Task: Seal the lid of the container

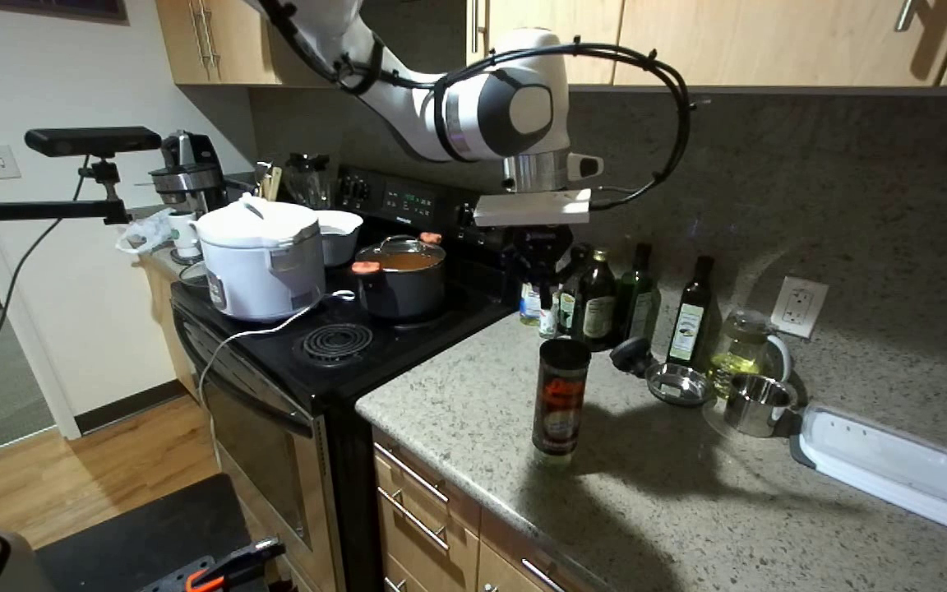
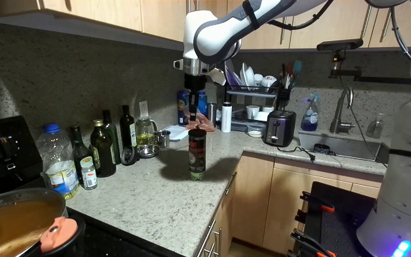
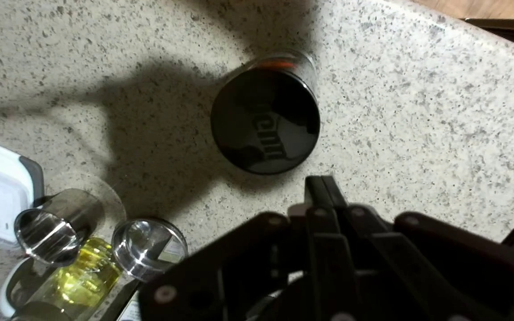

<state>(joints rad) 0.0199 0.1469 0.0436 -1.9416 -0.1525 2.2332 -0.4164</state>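
Note:
The container point(image 1: 560, 403) is a slim upright clear cylinder with dark contents and red lettering. It stands on the counter and also shows in an exterior view point(image 2: 197, 153). In these frames its lid point(image 3: 266, 120) looks black, round and glossy with raised letters. The lid point(image 2: 197, 132) lies on top of the container; I cannot tell whether it is pressed fully down. My gripper point(image 3: 322, 180) is shut and empty, its fingertips together. In an exterior view the gripper point(image 2: 193, 116) points down just above the lid, slightly to one side, apart from it.
Dark oil bottles point(image 1: 599, 300) stand along the wall. A black round stopper point(image 1: 632, 355), a glass dish point(image 1: 677, 385), a metal cup point(image 1: 757, 404), an oil pitcher point(image 1: 741, 353) and a white tray point(image 1: 884, 460) sit behind. A white pot point(image 1: 264, 263) stands on the stove.

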